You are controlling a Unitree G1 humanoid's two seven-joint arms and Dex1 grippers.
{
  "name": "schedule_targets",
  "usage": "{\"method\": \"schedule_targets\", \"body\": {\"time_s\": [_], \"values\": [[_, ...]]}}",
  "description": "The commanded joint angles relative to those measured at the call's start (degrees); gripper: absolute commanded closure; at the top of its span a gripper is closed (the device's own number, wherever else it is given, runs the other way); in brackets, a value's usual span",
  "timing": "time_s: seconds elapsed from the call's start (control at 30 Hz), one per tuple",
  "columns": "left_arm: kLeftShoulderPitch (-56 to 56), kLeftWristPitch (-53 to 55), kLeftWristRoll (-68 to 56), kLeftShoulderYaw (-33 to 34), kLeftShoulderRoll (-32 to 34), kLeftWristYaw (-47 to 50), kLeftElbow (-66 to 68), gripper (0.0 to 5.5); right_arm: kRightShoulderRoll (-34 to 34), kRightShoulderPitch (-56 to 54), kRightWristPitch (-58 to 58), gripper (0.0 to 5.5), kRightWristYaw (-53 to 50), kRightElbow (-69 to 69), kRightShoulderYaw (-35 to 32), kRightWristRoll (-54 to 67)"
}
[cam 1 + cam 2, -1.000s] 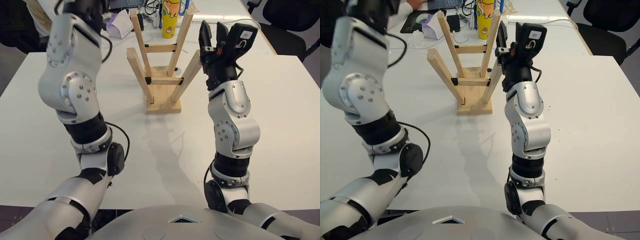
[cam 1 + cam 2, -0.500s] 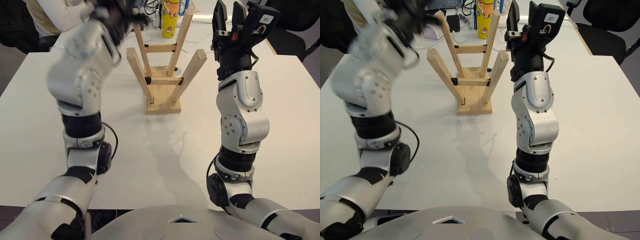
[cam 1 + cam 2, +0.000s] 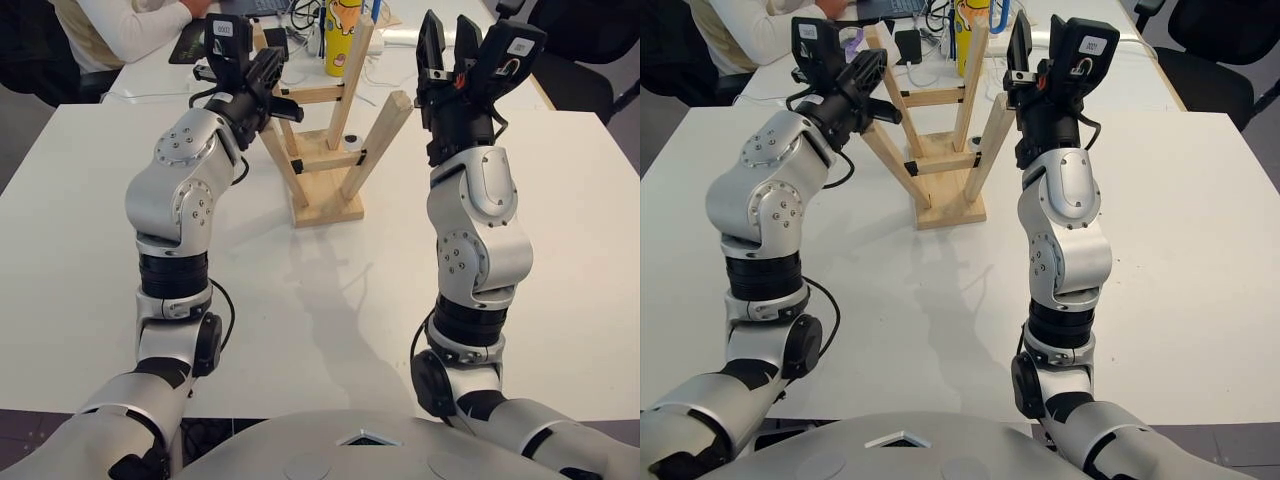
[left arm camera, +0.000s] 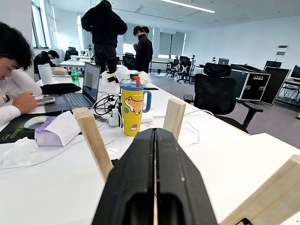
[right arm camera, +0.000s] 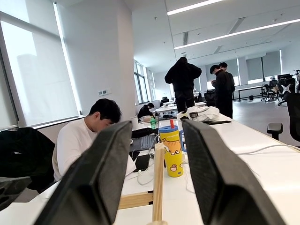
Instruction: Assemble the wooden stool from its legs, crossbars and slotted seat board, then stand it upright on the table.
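Note:
The wooden stool stands upside down, its seat board (image 3: 325, 208) flat on the white table (image 3: 560, 230) and its legs pointing up, joined by crossbars (image 3: 318, 95). My left gripper (image 3: 278, 85) is at the top of the near left leg (image 3: 895, 165), hiding that leg's end. In the left wrist view its fingers (image 4: 136, 187) are pressed together with nothing between them. My right gripper (image 3: 450, 45) is held high just right of the near right leg (image 3: 378, 145), apart from it. Its fingers (image 5: 93, 183) are part open in the right wrist view.
A yellow mug (image 3: 340, 40), cables and a tissue pack (image 4: 51, 133) lie on the desk behind the stool. A person works at a laptop (image 4: 89, 86) at the back left. Office chairs (image 3: 585, 45) stand at the back right. Bare table lies in front of the stool.
My left arm swung down from high on the left and brought its gripper to the near left leg's top. The right gripper stayed high beside the near right leg. The stool turned slightly.

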Motion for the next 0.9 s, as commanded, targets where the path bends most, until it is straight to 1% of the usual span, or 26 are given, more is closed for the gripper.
{"method": "schedule_targets", "body": {"time_s": [0.03, 0.13, 0.23, 0.37, 0.5, 0.57, 0.77, 0.83, 0.9], "values": [[-10.87, 0.94, -2.06, 5.15, 2.45, 1.57, -3.29, 5.49, -0.04, 0.53, 0.44, 3.49, -0.02, 0.5, 0.39, -0.13], [-13.81, 1.54, -2.92, 5.63, 4.03, 0.54, -4.34, 5.49, -0.07, 0.56, 0.27, 3.49, 0.13, 0.76, 0.42, -0.06], [-11.33, 2.48, -2.77, 4.14, 4.21, -0.36, -4.14, 5.49, -0.06, 0.58, 0.26, 3.49, 0.24, 0.89, 0.42, 0.05], [-2.12, 5.46, -0.79, -2.83, 4.53, -2.77, -1.49, 5.49, -0.13, 0.49, 0.7, 3.49, 0.33, 0.82, 0.32, 0.26], [7.23, 4.37, 2.86, -9.7, 4.44, -4.46, 3.53, 5.49, -0.06, 0.71, 1.66, 3.49, 0.19, 0.59, 0.02, 0.57], [9.28, 3.29, 3.68, -11.0, 3.93, -4.44, 2.79, 5.49, -0.16, 0.67, 2.26, 3.49, 0.28, 0.68, -0.11, 0.71], [5.04, 0.92, 2.58, -6.85, 2.39, -3.16, -1.46, 5.49, -0.86, 0.53, 3.46, 3.49, 0.71, 1.39, -0.76, 0.95], [3.35, 0.39, 2.15, -4.8, 1.94, -2.32, -2.15, 5.49, -1.52, -0.68, 3.35, 3.49, 1.23, 2.05, -1.51, 1.27], [1.8, -0.28, 1.95, -2.55, 1.64, -1.4, -2.43, 5.49, -3.2, -4.55, 2.97, 3.49, 2.72, 3.58, -3.45, 2.6]]}}
